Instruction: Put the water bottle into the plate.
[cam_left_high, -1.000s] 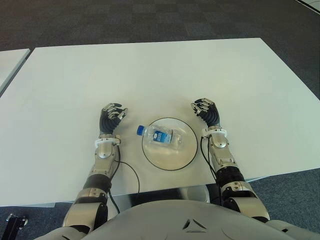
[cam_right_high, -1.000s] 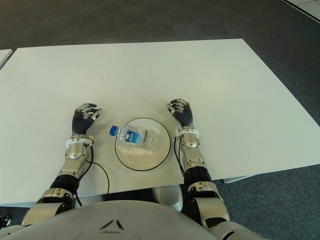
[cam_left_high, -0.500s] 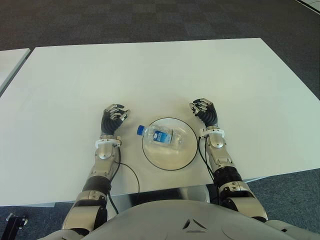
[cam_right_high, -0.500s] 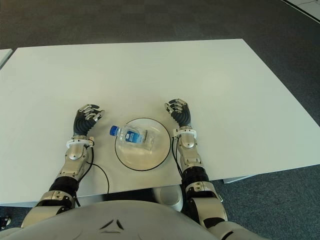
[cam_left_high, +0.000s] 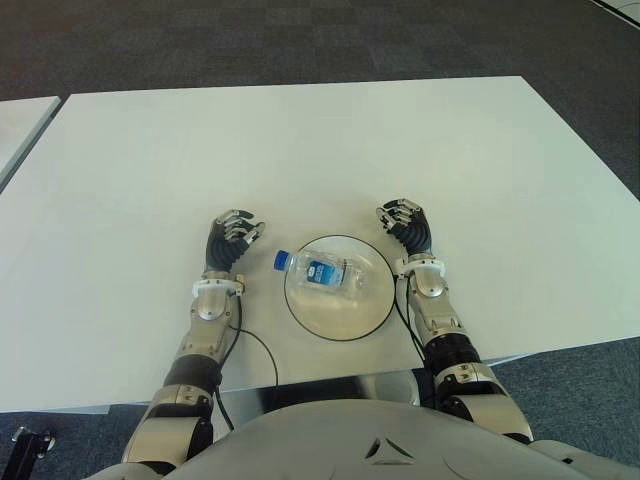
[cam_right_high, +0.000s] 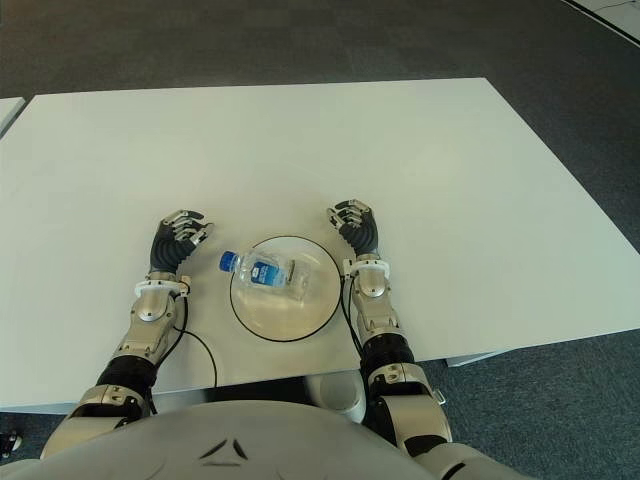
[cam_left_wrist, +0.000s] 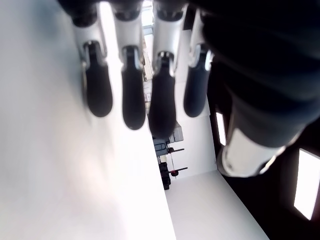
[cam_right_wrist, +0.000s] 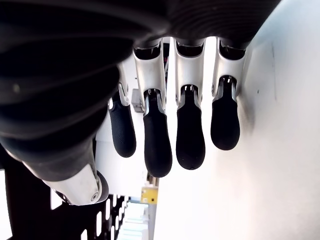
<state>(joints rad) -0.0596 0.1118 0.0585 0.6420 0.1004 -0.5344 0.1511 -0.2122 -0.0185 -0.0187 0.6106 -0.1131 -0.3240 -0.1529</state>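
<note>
Water bottle (cam_left_high: 325, 273) lying on its side in the plate (cam_left_high: 372, 310) on the table (cam_left_high: 300, 150), placement apparently done; left hand (cam_left_high: 228, 240) and right hand (cam_left_high: 408, 226) flank the plate, fingers loosely curled, holding nothing.

Clear water bottle (cam_left_high: 322, 273) (blue cap and label), clear black-rimmed plate (cam_left_high: 345, 317), white table (cam_left_high: 300, 150).

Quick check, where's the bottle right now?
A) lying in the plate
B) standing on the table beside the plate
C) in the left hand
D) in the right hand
A: the bottle lies on its side in the plate, cap past the rim, while the left hand and right hand flank it, holding nothing.
</note>
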